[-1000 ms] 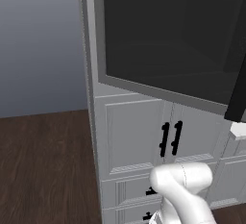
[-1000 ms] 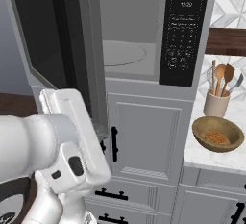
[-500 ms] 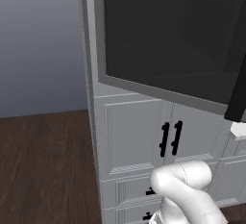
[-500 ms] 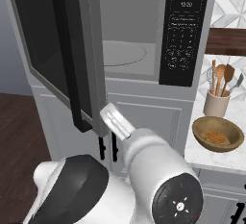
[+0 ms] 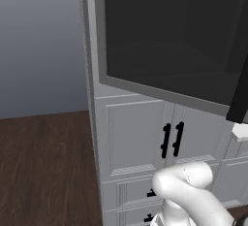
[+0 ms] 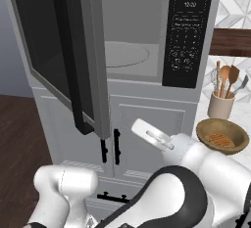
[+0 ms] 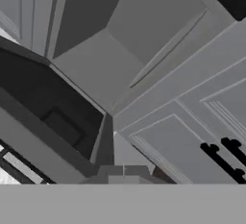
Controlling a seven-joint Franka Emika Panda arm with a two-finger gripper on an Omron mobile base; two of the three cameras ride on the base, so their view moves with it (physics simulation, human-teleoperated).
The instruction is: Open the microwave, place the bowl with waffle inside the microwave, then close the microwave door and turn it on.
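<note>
The microwave (image 6: pixel 142 41) is the biggest thing here, a grey-framed box built into white cabinetry, its grey cavity laid bare in the right base view with a round turntable on its floor and a black keypad panel (image 6: pixel 188 31) at the right. The microwave door (image 6: pixel 59 60) stands swung out to the left, its long black bar handle (image 6: pixel 71 60) facing the camera; in the left base view the door's dark glass (image 5: pixel 169 40) covers most of the upper frame, and its right end is cut off by the picture's edge, so the cavity behind is hidden there. Below it are white panelled cupboard doors (image 6: pixel 147 134) with short black handles, partly masked by the robot's white arm rising in front. The hand view looks up at a roll into the cavity and along the underside of the door, and the tilt makes it hard to read which surface is which. The gripper (image 7: pixel 123 171) shows at the bottom of that view as a flat light-grey band with a small grey shape in the middle. On the marble counter at the right sits the bowl (image 6: pixel 221 136), brownish, a waffle inside it, well apart from the microwave, and just behind it a cream utensil crock (image 6: pixel 220 105) with wooden spoons.
</note>
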